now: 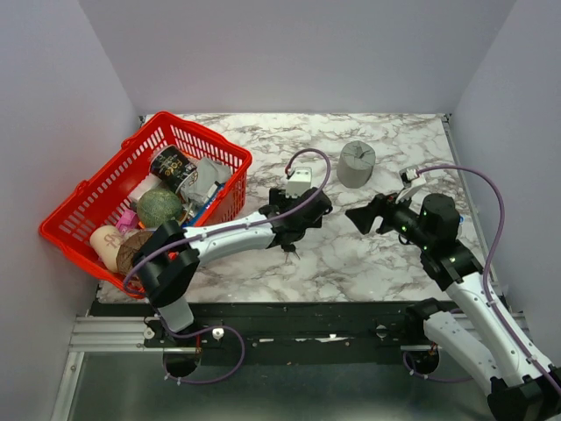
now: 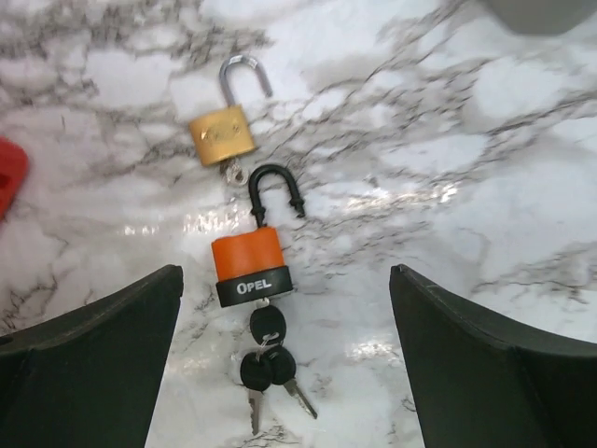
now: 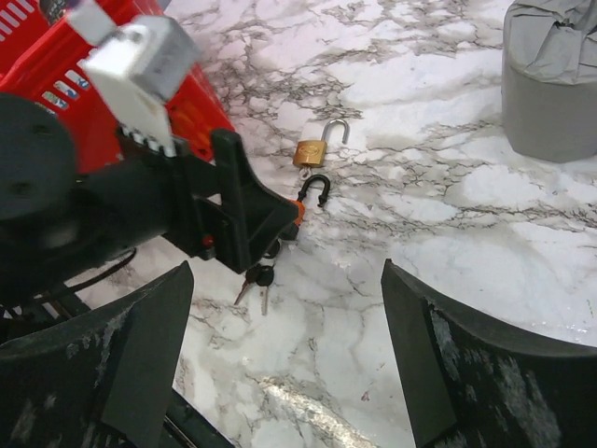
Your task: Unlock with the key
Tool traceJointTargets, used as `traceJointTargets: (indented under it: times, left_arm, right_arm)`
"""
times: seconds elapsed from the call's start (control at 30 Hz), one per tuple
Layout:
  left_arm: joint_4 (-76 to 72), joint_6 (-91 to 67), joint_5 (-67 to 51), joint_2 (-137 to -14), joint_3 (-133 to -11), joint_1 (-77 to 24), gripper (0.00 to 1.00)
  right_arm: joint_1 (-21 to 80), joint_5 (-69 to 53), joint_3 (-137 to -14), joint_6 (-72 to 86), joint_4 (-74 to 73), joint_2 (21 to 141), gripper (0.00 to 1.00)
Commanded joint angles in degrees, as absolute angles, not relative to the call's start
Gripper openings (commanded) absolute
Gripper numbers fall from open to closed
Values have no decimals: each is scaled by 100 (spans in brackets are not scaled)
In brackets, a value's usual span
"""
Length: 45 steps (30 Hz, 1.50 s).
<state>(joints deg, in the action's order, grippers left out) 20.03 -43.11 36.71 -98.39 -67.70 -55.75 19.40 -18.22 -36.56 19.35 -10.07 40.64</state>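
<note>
Furniture: white marble-pattern tabletop (image 1: 386, 254), grey veining, glossy; soft glare patches (image 2: 373, 198) on surface. Plain pale lavender-grey back wall (image 1: 298, 53); matching left side panel (image 1: 44, 105) and right side panel (image 1: 526, 79) enclose table. Black strip (image 1: 289, 316) along near edge, silver aluminium rail (image 1: 105, 335) at its left end. Dull grey floor (image 1: 307, 395) beneath. Light even, diffuse; shadows soft.

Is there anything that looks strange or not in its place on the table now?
Nothing is spilled or broken. One thing stands out: both padlocks lie flat with their shackles swung open. The orange padlock has the key seemingly in its base, with spare keys attached; the brass padlock lies just beyond it.
</note>
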Motion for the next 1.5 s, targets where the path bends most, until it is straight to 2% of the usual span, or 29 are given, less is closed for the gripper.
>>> traceJointTargets:
  times: [0.0,0.17,0.3,0.37,0.5,0.67,0.93,1.47]
  left_arm:
    - [889,-2982,4105,-8976,-6583,-5730,99]
    - [27,-1540,3684,-8158,-6495,-5871,99]
    - [455,-1081,3428,-7691,-6968,-5792,99]
    - [972,-1274,3001,-7594,-7127,-5468,99]
    - [1327,-1950,1937,-6833,-6831,-4502,99]
    - [1870,-2110,1460,-5908,-6399,-3579,99]
    - [1960,-1485,1749,-4536,-5608,-3428,99]
    - [1995,-1600,1828,-4289,-5405,-3428,99]
  right_arm:
    - [1916,-1547,-3770,2004,-1186,3903,91]
    - [1916,-1381,-3858,2013,-1292,3815,91]
    - [1916,-1213,-3929,1951,-1318,3718,91]
    - [1916,-1152,-4007,1899,-1345,3691,96]
    - [1907,-1151,-4218,1820,-1520,3753,96]
    - [1881,-906,-4377,1670,-1626,3718,96]
    - [1881,-747,-4596,1441,-1731,3726,96]
    - [1881,-747,-4658,1521,-1740,3709,96]
